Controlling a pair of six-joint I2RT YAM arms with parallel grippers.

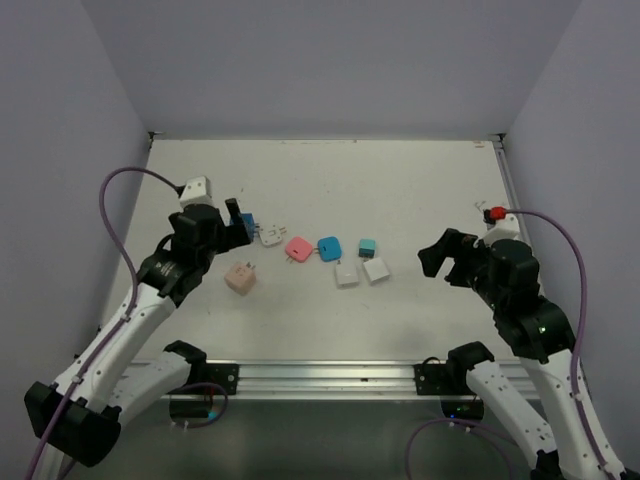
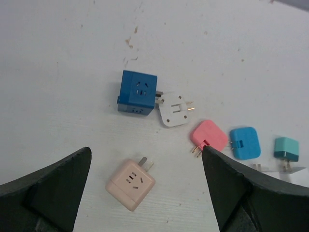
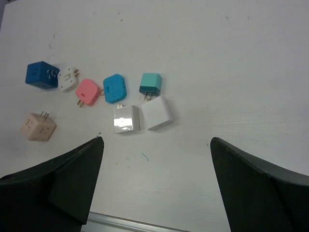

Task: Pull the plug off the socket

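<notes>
Left wrist view: left gripper (image 2: 146,150) spread wide, holding nothing; blue socket cube (image 2: 137,91) on the table (image 2: 58,58), a white plug (image 2: 174,108) touching its side, a beige socket cube (image 2: 131,183) nearby. Right gripper (image 3: 157,140) likewise spread and empty, near two white blocks (image 3: 126,119). Pink plug (image 2: 209,135), blue plug (image 2: 245,143) and teal plug (image 2: 286,147) lie in a row.

Blue socket cube (image 2: 137,92) - white plug (image 2: 174,108) touching its right side, no gap there; left and far sides open. Beige cube (image 2: 131,184) apart, toward near edge. Pink plug (image 2: 208,135) crowds white plug's right. Tabletop (image 1: 400,175) far half free - wide passage.
</notes>
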